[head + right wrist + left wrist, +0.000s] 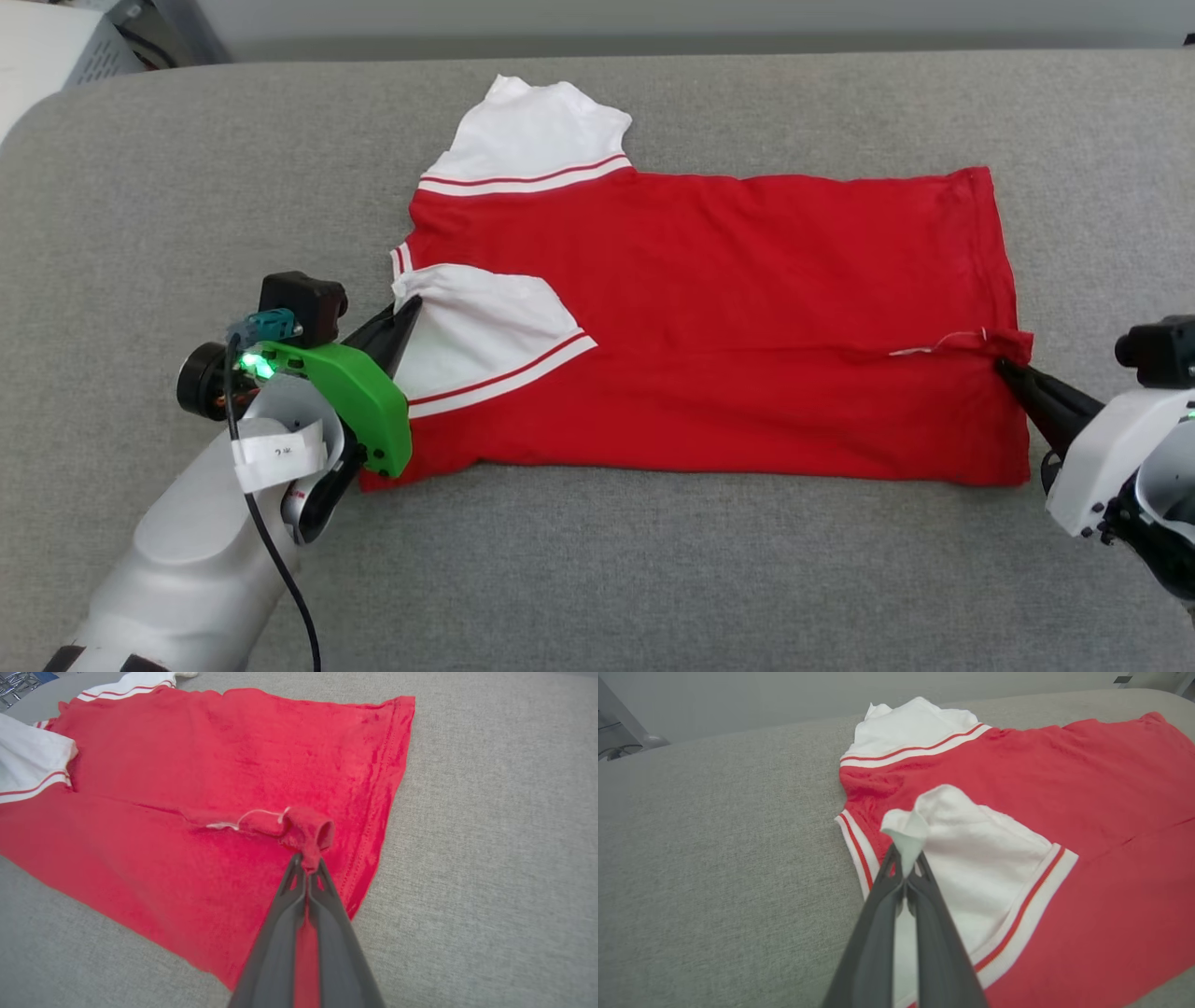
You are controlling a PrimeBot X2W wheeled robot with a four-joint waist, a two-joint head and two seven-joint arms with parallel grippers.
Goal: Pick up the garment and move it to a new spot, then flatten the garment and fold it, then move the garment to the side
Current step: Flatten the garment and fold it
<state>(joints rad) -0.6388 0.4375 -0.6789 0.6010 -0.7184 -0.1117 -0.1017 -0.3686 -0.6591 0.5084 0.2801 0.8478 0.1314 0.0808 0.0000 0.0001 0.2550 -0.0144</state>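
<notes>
Your grey bench carries the garment, spread lengthwise across its middle, collar end toward your left; the near white sleeve lies folded in over the red body; your left gripper is pinched tight on that sleeve's tip; your right gripper is clamped on a bunched bit of the red hem at the opposite end.

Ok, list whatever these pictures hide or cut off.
underside of the shirt: head view, against the cushion.
its near left corner: head view, partly behind the left gripper housing.
right gripper arm: head view, cut by the right edge.
far sleeve: right wrist view, cut by the top edge.
hem: left wrist view, mostly cut by the right edge.
</notes>
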